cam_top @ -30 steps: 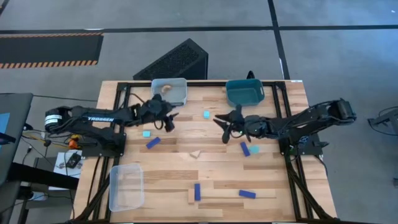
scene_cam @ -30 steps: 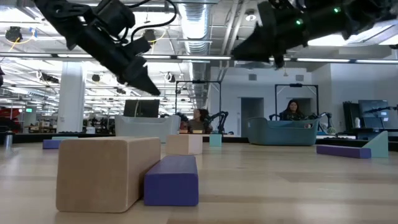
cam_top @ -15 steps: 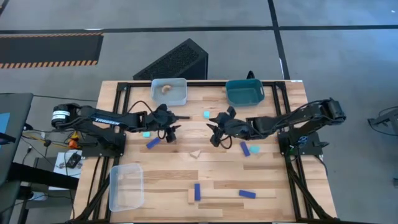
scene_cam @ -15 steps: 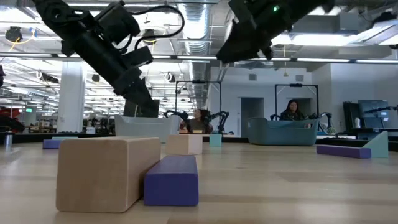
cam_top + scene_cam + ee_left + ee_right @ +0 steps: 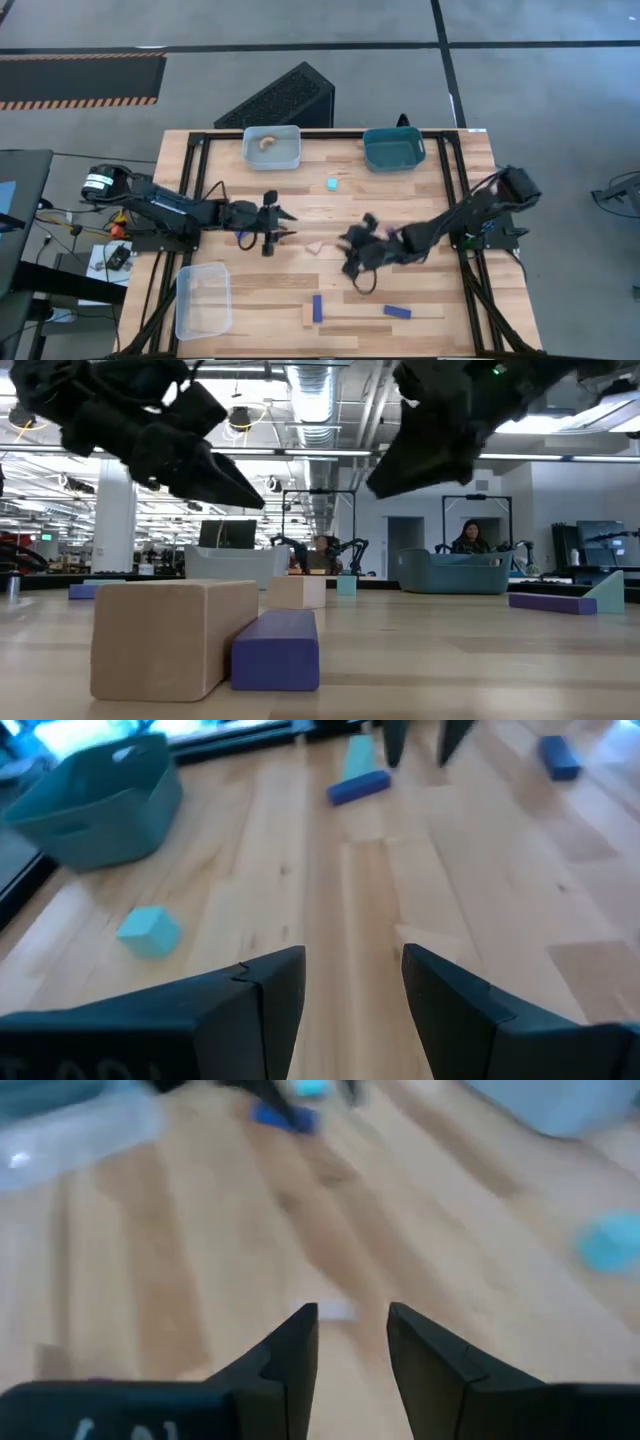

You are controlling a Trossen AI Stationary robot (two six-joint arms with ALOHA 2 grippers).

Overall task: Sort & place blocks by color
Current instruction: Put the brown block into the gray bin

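My left gripper (image 5: 282, 226) hovers open over the table's left middle, nothing between its fingers (image 5: 350, 990). My right gripper (image 5: 353, 270) hovers open right of centre; a small tan piece (image 5: 316, 247) lies just past its fingertips (image 5: 330, 1312). A cyan cube (image 5: 331, 184) lies at the far middle. Two dark blue bars (image 5: 317, 308) (image 5: 397, 312) lie near the front edge, the first against a long tan piece (image 5: 335, 318). A third blue bar (image 5: 358, 786) lies under the right arm.
At the far edge stand a clear bin (image 5: 272, 147), with a tan piece inside, and a teal bin (image 5: 394, 149). Another clear bin (image 5: 203, 300) sits at the near left. A blue bar (image 5: 244, 238) peeks out beside the left arm.
Both grippers have come down and toward the table's near edge. My left one has left the far clear bin for the left middle. My right one has swung from beside the teal bin toward the small tan piece. No block has moved.
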